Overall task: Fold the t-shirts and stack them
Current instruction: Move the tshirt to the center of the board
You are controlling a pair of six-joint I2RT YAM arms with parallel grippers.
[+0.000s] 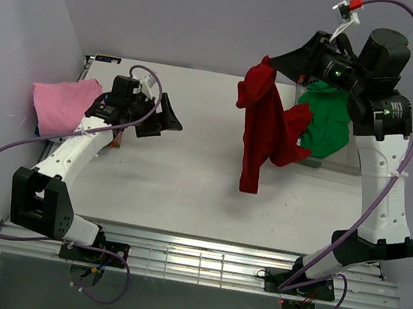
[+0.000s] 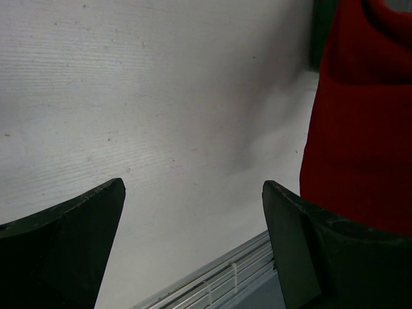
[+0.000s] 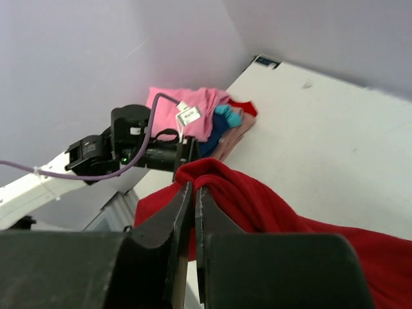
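Observation:
A red t-shirt [image 1: 262, 132] hangs in the air over the right half of the table, bunched at its top where my right gripper [image 1: 272, 61] is shut on it. The right wrist view shows the jaws [image 3: 193, 188] pinching a fold of the red cloth [image 3: 257, 199]. Behind it a green t-shirt [image 1: 324, 123] lies heaped at the right. A pink t-shirt [image 1: 60, 102] tops a pile at the far left, with blue [image 3: 222, 125] and peach [image 3: 235, 138] cloth under it. My left gripper [image 1: 167, 116] hovers open and empty [image 2: 193, 187], facing the red t-shirt [image 2: 360, 129].
A clear tub rim [image 1: 330, 164] shows under the green heap. White table [image 1: 179, 174] lies between the arms, with a slatted metal rail [image 1: 197, 260] along its near edge. Lilac walls close in the left, back and right.

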